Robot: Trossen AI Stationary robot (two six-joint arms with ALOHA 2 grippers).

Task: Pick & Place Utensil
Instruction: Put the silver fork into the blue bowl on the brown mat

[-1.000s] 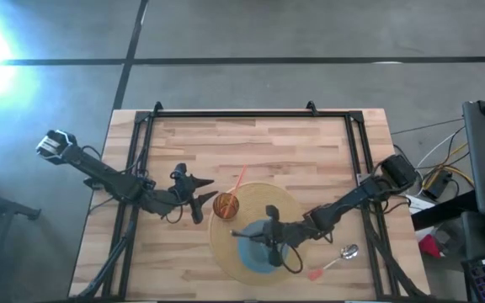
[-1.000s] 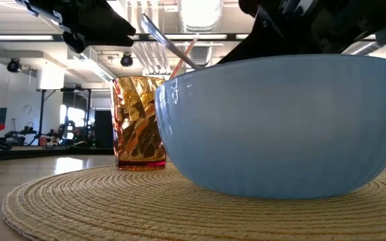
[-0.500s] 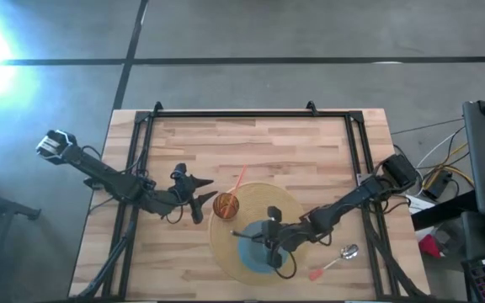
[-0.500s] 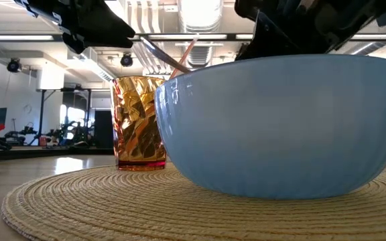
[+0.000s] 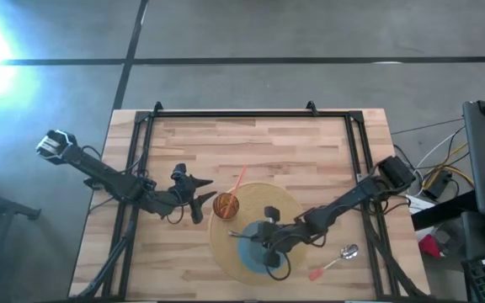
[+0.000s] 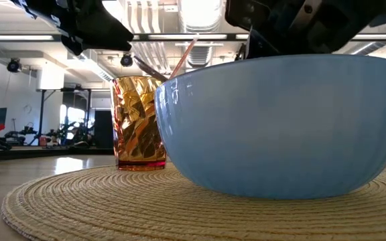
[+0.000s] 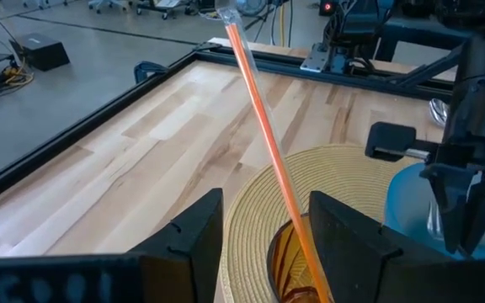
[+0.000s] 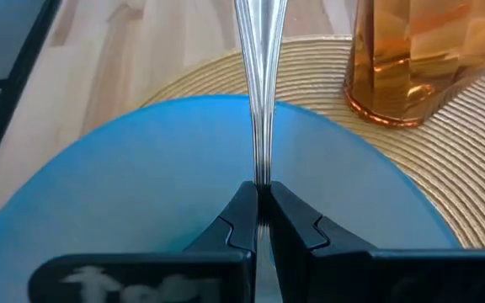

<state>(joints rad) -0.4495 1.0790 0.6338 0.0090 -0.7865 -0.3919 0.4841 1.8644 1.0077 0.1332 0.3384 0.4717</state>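
Observation:
My right gripper (image 5: 262, 236) hovers over the blue bowl (image 5: 258, 255) on the round woven mat (image 5: 289, 202), shut on a silver utensil (image 8: 260, 76) whose free end points toward the table's left (image 5: 232, 233). The amber cup (image 5: 226, 204) stands on the mat's left part with an orange straw (image 7: 263, 126) leaning in it. My left gripper (image 5: 197, 195) is open and level just left of the cup, its fingers (image 7: 194, 240) stopping short of the straw, touching nothing. In the low view the utensil's end (image 6: 146, 67) shows between cup (image 6: 138, 124) and bowl (image 6: 280, 127). My right gripper pinches the silver utensil's narrow stem (image 8: 261, 172) between its two fingertips. The utensil sticks out forward along the fingers, toward the table's left. It is lifted clear above the bowl, its free end tilted a little upward (image 6: 143, 65).
A spoon with a pink handle (image 5: 335, 261) lies on the wood right of the mat, near the table's front edge. A black frame (image 5: 242, 114) runs along the table's far edge and sides. Bare wood lies beyond the mat at the far side.
My right gripper has gone down toward the bowl and slightly toward the table's left, still shut on the utensil. The utensil's free end has dropped from well above the cup's rim to about level with it.

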